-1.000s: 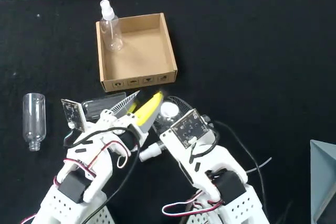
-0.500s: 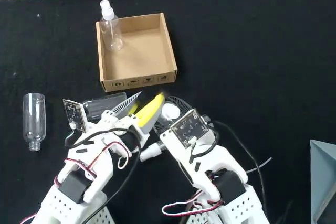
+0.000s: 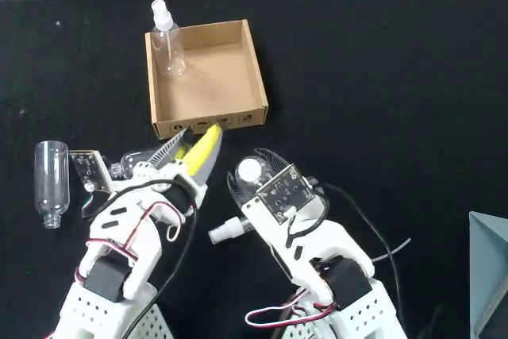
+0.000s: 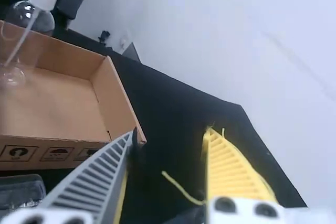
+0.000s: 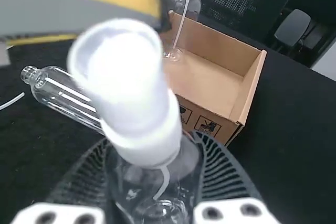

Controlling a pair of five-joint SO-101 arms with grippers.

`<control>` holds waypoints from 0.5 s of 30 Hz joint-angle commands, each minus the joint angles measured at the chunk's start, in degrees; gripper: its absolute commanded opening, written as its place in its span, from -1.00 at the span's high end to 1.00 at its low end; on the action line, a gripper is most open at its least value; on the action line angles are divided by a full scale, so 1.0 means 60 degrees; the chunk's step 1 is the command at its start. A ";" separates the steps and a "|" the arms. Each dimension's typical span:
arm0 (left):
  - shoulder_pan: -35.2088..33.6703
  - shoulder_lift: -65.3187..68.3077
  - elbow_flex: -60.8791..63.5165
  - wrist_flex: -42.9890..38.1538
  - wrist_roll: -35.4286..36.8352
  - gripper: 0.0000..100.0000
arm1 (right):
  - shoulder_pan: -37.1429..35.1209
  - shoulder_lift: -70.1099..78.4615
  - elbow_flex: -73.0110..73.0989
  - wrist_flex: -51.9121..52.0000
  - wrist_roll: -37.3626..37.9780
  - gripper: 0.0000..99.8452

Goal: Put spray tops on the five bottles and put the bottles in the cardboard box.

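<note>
Desk (image 3: 397, 77): black-covered; it carries everything below.
Cardboard box (image 3: 210, 122): open-topped, toward the desk's back edge and left of centre, its printed front wall facing the arms.
Capped bottle (image 3: 168, 49): clear, with a white spray top on, standing upright in the box's back left corner.
Left gripper (image 3: 197, 142): just in front of the box's front wall. Its grey and yellow fingers are spread well apart with nothing between them, and the tips point at the box; the left wrist view shows the same empty gap (image 4: 169, 136).
Right gripper (image 3: 252, 172): in front of the box's front right corner, with its dark fingers closed around the held bottle.
Held bottle (image 5: 131, 93): clear and upright between those fingers, a white spray top on its neck and the dip tube running down inside. Whether the top is screwed fully home cannot be told.
Bare bottle (image 3: 51, 180): lying near the desk's left edge without a top, its open neck toward the front edge.
Second bare bottle (image 5: 68, 95): also topless, lying on its side just beside the left gripper and partly under that arm.
Second capped bottle (image 3: 226, 231): clear, lying on the desk partly hidden under the right arm, its white spray top showing between the two arms.
</note>
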 commanded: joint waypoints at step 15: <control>-0.1780 -0.0059 -0.0769 0.0059 -0.1480 0.62 | 0.0586 -0.1077 -0.0095 0.0015 -0.0059 0.91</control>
